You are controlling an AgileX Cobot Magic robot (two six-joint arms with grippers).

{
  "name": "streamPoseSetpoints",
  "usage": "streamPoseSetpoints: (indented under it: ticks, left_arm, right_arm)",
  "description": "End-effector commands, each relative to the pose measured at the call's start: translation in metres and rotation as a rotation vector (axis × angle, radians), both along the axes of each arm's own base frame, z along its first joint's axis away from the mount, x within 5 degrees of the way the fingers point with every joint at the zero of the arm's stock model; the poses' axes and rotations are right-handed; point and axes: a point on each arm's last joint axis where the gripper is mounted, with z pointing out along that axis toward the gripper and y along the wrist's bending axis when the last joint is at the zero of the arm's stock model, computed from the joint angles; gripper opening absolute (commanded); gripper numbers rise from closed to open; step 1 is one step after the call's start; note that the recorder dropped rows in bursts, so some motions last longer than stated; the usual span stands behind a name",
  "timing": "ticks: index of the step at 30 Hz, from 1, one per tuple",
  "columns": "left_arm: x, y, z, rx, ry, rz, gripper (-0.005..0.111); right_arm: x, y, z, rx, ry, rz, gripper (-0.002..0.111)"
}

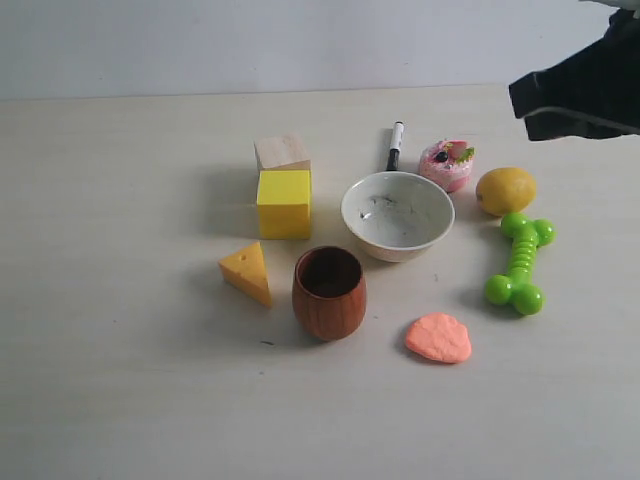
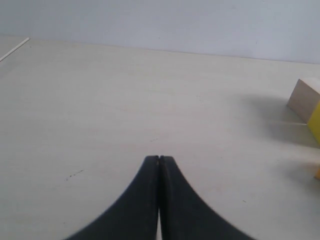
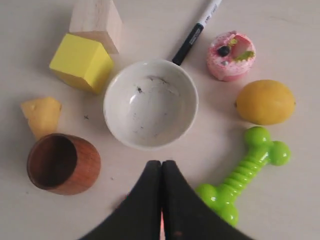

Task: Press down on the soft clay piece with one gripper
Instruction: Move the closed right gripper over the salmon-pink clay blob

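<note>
The soft clay piece (image 1: 438, 338), a flat salmon-orange blob, lies on the table in front of the white bowl and to the right of the wooden cup. My right gripper (image 3: 161, 163) is shut and empty, held high above the table. In the right wrist view its black fingers cover nearly all of the clay, and only a salmon sliver (image 3: 161, 220) shows between them. The right arm (image 1: 585, 85) enters the exterior view at the top right, far from the clay. My left gripper (image 2: 158, 158) is shut over bare table, holding nothing.
Around the clay stand a wooden cup (image 1: 329, 292), a white bowl (image 1: 397, 214), a green dumbbell-shaped toy (image 1: 519, 263), a lemon (image 1: 505, 190), a pink toy cake (image 1: 446, 164), a marker (image 1: 395, 146), a cheese wedge (image 1: 248, 271) and yellow (image 1: 284, 203) and wooden (image 1: 282, 152) blocks.
</note>
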Motion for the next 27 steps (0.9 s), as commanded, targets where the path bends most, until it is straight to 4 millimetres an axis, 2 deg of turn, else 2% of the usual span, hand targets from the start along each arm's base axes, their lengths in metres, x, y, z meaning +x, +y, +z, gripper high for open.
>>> streamPoseSetpoints:
  ticks: [1,9,17,21,25,27]
  left_arm:
    - [0.000,0.000,0.002,-0.010,-0.020,-0.004,0.000]
    - [0.000,0.000,0.002,-0.010,-0.020,-0.004,0.000]
    - [0.000,0.000,0.002,-0.010,-0.020,-0.004,0.000]
    - [0.000,0.000,0.002,-0.010,-0.020,-0.004,0.000]
    - [0.000,0.000,0.002,-0.010,-0.020,-0.004,0.000]
    - [0.000,0.000,0.002,-0.010,-0.020,-0.004,0.000]
  right_arm:
    - [0.005,0.005,0.002,0.049,-0.010,-0.007,0.000]
    - [0.011,0.005,0.000,0.033,-0.029,-0.012,0.000]
    - [0.035,0.016,-0.016,-0.023,0.196,0.046,0.000]
    - [0.042,0.038,-0.028,-0.115,0.255,0.174,0.000]
    - [0.039,0.067,-0.050,-0.260,0.277,0.386,0.000]
    - [0.037,0.077,-0.063,-0.326,0.302,0.433,0.000]
